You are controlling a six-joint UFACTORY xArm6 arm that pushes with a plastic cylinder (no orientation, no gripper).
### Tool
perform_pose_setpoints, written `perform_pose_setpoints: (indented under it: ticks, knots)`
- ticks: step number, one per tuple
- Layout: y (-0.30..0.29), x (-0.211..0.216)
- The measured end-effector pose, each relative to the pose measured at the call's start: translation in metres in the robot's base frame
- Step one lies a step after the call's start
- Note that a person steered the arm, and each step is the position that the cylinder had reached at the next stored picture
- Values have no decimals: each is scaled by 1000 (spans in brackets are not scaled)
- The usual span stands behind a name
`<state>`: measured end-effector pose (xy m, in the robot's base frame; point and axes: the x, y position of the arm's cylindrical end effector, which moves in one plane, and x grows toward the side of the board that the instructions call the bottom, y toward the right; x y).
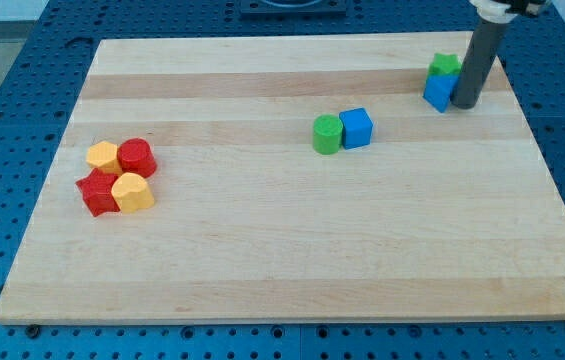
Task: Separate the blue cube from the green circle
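The blue cube sits near the middle of the wooden board, touching the green circle on its left. My tip is far to the view's right and a little higher, standing against the right side of another blue block. A green block sits just above that blue block. The rod rises from the tip toward the view's top.
At the view's left lies a cluster: a yellow hexagon, a red cylinder, a red star-like block and a yellow block. Blue perforated table surrounds the board.
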<state>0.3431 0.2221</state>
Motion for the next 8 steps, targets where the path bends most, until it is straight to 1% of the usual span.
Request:
perform_pose_setpoints:
  ticks: [1,2,3,5,7,8]
  knots:
    - [0,15]
    - [-9,44]
    - [-39,64]
    - [-102,43]
    - [-148,0]
    - [-186,11]
